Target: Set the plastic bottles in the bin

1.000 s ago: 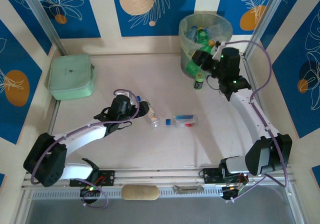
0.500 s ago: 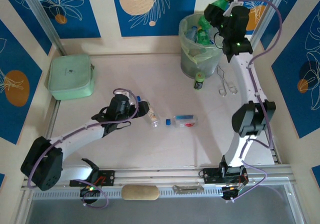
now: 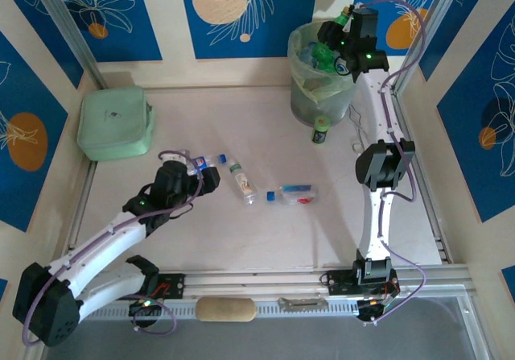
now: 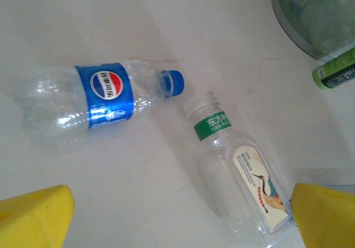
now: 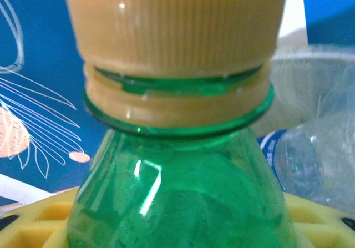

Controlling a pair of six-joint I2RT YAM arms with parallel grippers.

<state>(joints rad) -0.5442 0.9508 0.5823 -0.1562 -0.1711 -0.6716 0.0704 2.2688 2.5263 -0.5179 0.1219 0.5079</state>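
Observation:
My right gripper (image 3: 338, 36) hangs over the bin (image 3: 310, 86), shut on a green plastic bottle (image 5: 177, 192) with a tan cap (image 5: 177, 26). The yellow pads (image 5: 39, 223) press on the bottle's two sides. Several bottles (image 3: 318, 54) lie inside the bin's pale green liner. Three plastic bottles lie on the table: a blue-label one (image 4: 89, 104), a clear one with a green neck band (image 4: 238, 170), and one with a blue and red label (image 3: 294, 194). My left gripper (image 4: 180, 220) stands open just short of the first two, with nothing between its yellow fingers (image 4: 33, 217).
A short dark container with a green top (image 3: 321, 130) stands at the foot of the bin. A flat mint-green pouch (image 3: 115, 122) lies at the far left. Metal frame posts and blue-patterned walls close in the table's back and sides.
The right arm has moved the green bottle from over the bin's front edge toward its back. The left arm has drawn back to the left, away from the two bottles.

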